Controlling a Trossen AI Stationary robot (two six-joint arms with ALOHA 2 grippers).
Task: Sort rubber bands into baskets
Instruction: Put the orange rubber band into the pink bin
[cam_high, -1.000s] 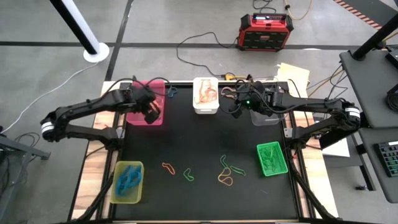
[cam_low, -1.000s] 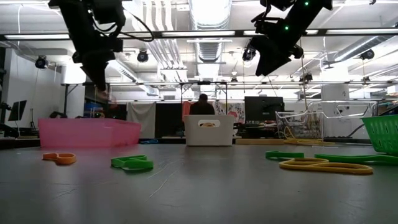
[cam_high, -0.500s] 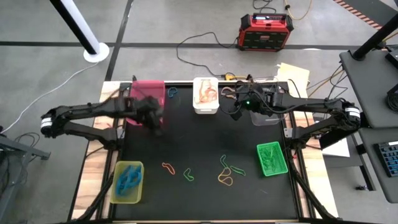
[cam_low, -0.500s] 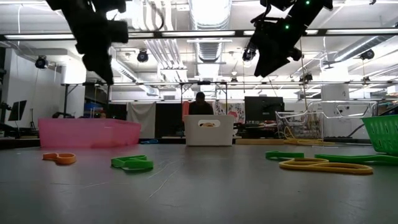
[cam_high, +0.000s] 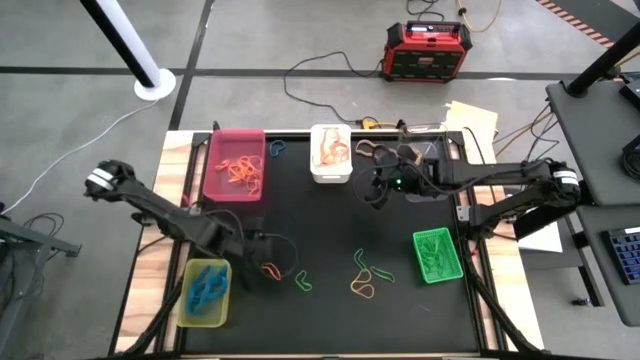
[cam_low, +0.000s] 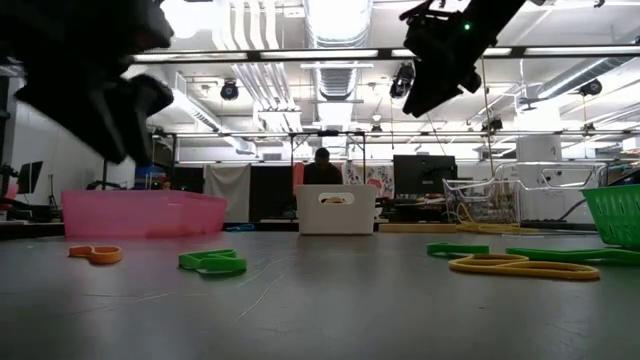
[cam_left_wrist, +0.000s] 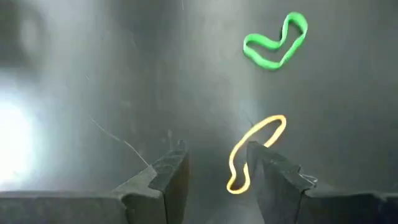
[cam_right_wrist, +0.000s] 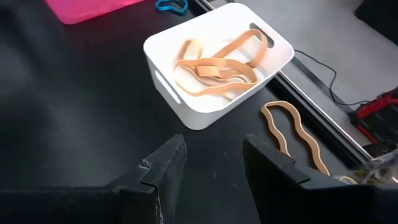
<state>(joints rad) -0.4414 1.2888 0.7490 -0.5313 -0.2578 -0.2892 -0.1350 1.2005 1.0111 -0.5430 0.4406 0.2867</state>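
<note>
My left gripper (cam_left_wrist: 214, 173) hangs open low over the black mat near the front. An orange rubber band (cam_left_wrist: 257, 149) lies flat just beside one of its fingers, with a green band (cam_left_wrist: 277, 42) farther on. In the high view this gripper (cam_high: 265, 255) is beside the orange band (cam_high: 270, 268). More green bands (cam_high: 358, 262) and a yellow one (cam_high: 362, 290) lie to the right. My right gripper (cam_right_wrist: 211, 163) is open and empty, raised near the white basket (cam_right_wrist: 186, 106) of tan bands. The pink basket (cam_high: 215, 180) holds orange bands.
A yellow-green basket (cam_high: 190, 305) with blue bands sits at the front left and a bright green basket (cam_high: 418, 262) at the front right. A tan band (cam_right_wrist: 292, 134) and a blue band (cam_high: 277, 148) lie at the far edge. A red power box (cam_high: 428, 50) stands beyond the table.
My left arm has swung from above the pink basket toward the table's near edge and down, rolling as it went; it now hangs beside the orange band. My right gripper has shifted a little toward the near side.
</note>
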